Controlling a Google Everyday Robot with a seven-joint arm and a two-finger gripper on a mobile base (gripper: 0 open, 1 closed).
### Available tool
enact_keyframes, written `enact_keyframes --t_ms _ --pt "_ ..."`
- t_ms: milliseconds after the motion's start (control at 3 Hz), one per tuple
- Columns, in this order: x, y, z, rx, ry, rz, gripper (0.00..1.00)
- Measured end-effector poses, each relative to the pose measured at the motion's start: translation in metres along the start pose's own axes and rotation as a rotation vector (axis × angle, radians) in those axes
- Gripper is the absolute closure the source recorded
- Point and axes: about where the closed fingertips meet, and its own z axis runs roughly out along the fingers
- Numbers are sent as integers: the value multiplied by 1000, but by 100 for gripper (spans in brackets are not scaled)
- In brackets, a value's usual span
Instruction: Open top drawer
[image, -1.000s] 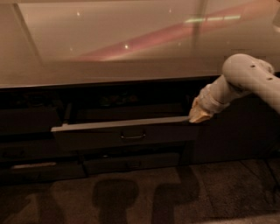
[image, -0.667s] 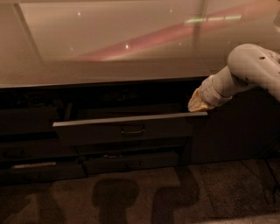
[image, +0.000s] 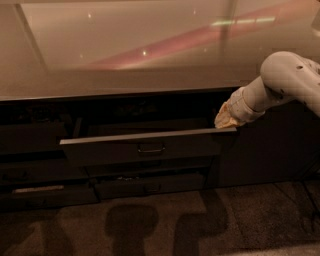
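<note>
Pincer (image: 226, 120) at the right end of the top drawer (image: 110, 150), resting against the pale top edge; whether it is apart, together or clamped cannot be told from here. White arm (image: 285, 82) enters from the right and slopes down to it. The top drawer stands pulled partway out beneath the glossy tabletop (image: 125, 60), its dark front carrying a small central bar handle (image: 151, 148). A narrower lower drawer (image: 150, 186) sits below, set further back. Dark cabinet panel (image: 265, 150) to the right. Floor (image: 150, 220) in front carries soft shadows.
</note>
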Motion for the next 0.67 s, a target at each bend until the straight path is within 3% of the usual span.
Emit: enact_keyframes --t_ms 333,667 --pt "7 -2 7 -14 5 20 100" --pt "-13 -6 30 -71 38 -19 100"
